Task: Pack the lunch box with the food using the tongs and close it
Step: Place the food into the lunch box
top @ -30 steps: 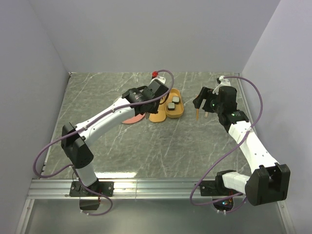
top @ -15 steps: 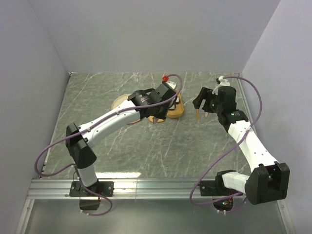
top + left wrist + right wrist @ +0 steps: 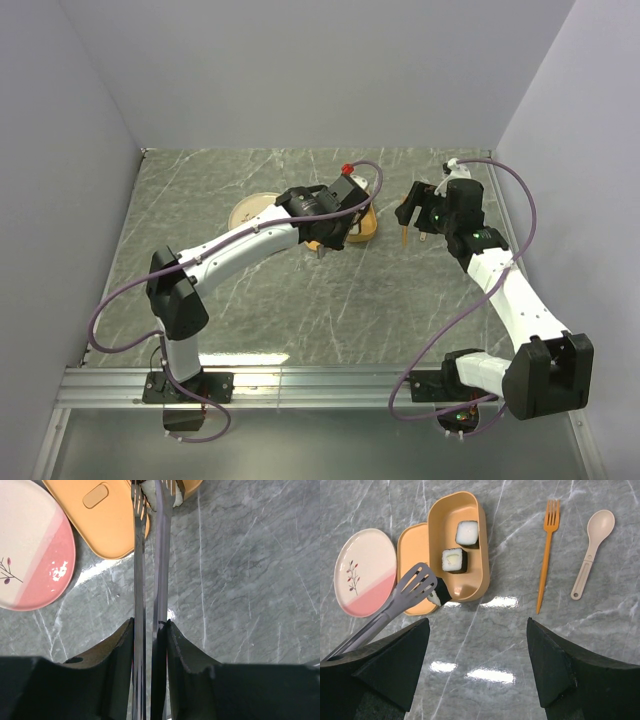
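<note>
Grey tongs (image 3: 407,594) clamped in my left end effector (image 3: 150,640), tips pinching third food cube (image 3: 439,595) over lunch box (image 3: 467,582) near rim; free cavity just ahead along tong axis. Right end effector (image 3: 477,632) spread, well apart.

Two sushi cubes (image 3: 467,533) in lunch box (image 3: 466,586), third cube (image 3: 439,595) between tongs (image 3: 407,593)

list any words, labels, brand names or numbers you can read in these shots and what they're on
None: no readable text in any view.
The plate bears only a small twig drawing, no letters.
The lid has a blank oval recess.
The fork, spoon and tongs show no markings.
</note>
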Motion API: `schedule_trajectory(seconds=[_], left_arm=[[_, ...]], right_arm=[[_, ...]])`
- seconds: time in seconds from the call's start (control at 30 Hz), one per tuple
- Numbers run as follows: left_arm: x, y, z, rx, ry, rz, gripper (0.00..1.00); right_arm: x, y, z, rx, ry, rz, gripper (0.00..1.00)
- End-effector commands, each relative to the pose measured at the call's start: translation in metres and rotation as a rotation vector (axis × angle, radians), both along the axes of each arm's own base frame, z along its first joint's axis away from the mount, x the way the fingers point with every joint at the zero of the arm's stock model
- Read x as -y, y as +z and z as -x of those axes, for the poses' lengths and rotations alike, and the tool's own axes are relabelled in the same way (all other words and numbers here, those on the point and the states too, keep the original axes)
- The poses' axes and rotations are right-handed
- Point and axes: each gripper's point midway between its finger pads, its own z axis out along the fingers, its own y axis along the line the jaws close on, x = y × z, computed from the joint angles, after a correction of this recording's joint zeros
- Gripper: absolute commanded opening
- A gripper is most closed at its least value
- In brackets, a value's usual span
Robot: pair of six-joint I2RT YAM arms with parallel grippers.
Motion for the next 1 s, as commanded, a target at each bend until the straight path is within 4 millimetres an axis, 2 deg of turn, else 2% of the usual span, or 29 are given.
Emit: schedule_trajectory(seconds=[0.0,0.3,0.97], left_arm=[[0.015,0.028,-0.013,0.077,-0.01,0.067,0.25],[0.022,0.02,-0.019,0.073,-0.013,0.059,0.25],[0.029,-0.024,-0.017,-0.019,-0.059,-0.029,0.27]], right_arm=[[0.004,0.012,-0.001,0.048,-0.015,0.0,0.85],[0.005,0.013,0.0,0.053,-0.02,0.0,0.85],[0.007,0.012,0.003,0.056,-0.024,0.006,0.85]])
